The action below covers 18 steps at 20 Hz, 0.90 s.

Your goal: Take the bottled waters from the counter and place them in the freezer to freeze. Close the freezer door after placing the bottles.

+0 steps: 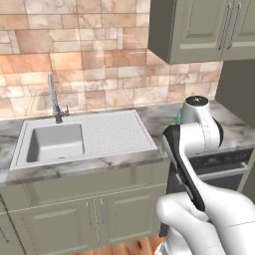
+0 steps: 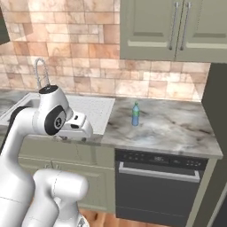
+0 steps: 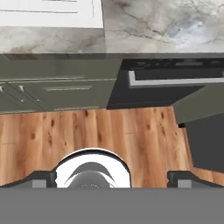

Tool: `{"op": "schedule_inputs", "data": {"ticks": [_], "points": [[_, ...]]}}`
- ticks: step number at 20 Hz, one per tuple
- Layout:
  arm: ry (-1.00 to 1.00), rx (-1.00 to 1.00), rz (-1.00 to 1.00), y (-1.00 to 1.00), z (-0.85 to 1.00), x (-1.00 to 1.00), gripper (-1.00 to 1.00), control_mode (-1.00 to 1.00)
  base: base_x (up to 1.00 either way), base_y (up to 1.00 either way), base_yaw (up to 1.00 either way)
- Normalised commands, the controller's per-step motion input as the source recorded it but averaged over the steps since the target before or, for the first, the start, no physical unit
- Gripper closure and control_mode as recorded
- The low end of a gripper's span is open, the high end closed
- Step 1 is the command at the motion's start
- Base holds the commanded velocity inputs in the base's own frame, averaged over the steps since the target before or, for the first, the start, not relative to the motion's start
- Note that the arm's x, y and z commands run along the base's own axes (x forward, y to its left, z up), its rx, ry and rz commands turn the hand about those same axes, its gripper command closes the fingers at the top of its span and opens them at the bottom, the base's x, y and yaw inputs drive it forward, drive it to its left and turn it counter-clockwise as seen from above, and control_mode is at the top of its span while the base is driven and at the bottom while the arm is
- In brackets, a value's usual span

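One bottled water (image 2: 135,114), translucent blue with a green cap, stands upright on the marbled counter (image 2: 173,128) right of the sink. In the left base view only a sliver of it (image 1: 177,117) shows behind my arm. My gripper (image 3: 112,179) is open and empty, its fingertips (image 3: 43,178) far apart. It hangs in front of the counter edge, well left of the bottle, and looks down at the wood floor. A tall grey slab (image 2: 217,133) rises at the right edge; I cannot tell whether it is the freezer door.
A white sink (image 1: 55,142) with drainboard and faucet (image 1: 54,99) sits left in the counter. Below are grey-green cabinet doors (image 3: 57,92) and a black dishwasher (image 2: 159,186). Upper cabinets (image 2: 177,29) hang over the counter. A grey panel (image 3: 205,131) juts over the floor at right.
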Motion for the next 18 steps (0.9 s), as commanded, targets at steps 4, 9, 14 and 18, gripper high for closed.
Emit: {"op": "schedule_inputs", "data": {"ticks": [4, 9, 14, 18], "points": [[0.0, 0.0, 0.0, 0.0, 0.0, 0.0, -1.0, 1.0, 0.44, 0.28, 0.0], [0.0, 0.0, 0.0, 0.0, 0.0, 0.0, -1.0, 1.0, 0.46, 0.14, 0.0], [0.0, 0.0, 0.0, 0.0, 0.0, 0.0, -1.0, 1.0, 0.4, 0.0, 0.0], [0.0, 0.0, 0.0, 0.0, 0.0, 0.0, -1.0, 1.0, 0.25, 0.0, 0.0]]}}
